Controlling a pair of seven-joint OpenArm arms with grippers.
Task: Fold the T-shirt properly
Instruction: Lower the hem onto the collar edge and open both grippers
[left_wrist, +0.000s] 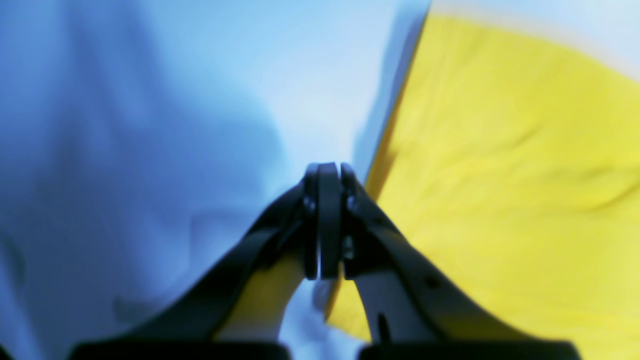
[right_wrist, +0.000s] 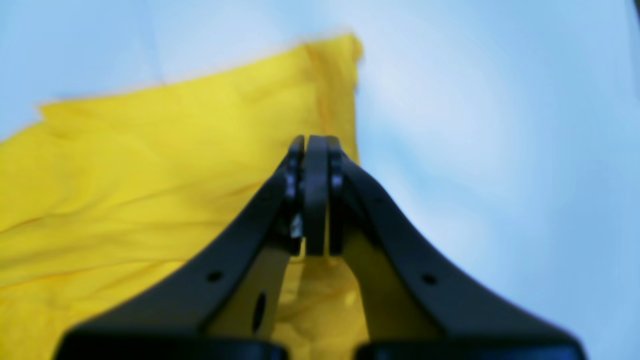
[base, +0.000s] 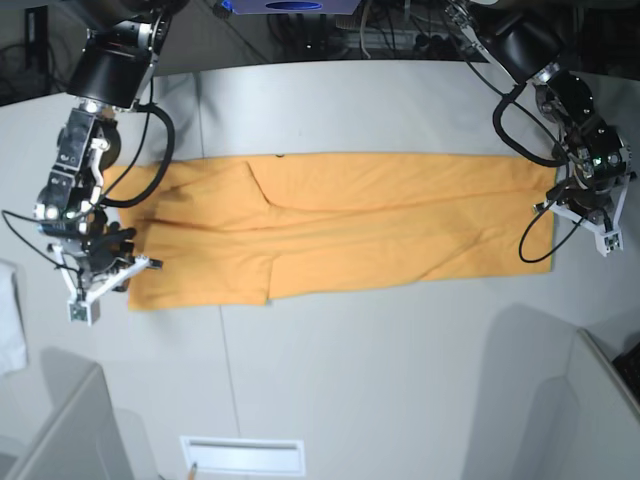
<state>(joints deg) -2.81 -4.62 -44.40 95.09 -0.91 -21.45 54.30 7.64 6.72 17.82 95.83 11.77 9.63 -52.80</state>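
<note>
the t-shirt (base: 340, 225) lies as a long, flat orange band across the grey table (base: 400, 370), thin and softly creased. both wrist views are blurred. the left gripper (left_wrist: 327, 172) and right gripper (right_wrist: 315, 145) have black jaws pressed together, empty, at opposite ends.

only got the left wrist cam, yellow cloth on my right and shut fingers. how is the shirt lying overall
Observer: The T-shirt lies flat as a long band across the table, between both arms.
Operator: where's the other arm
Observer: The right gripper sits at the opposite end of the band, by its near corner, jaws shut.
Operator: any fold already
Observer: Yes, a doubled panel covers the part nearer the right arm, its edge running across the band.
</note>
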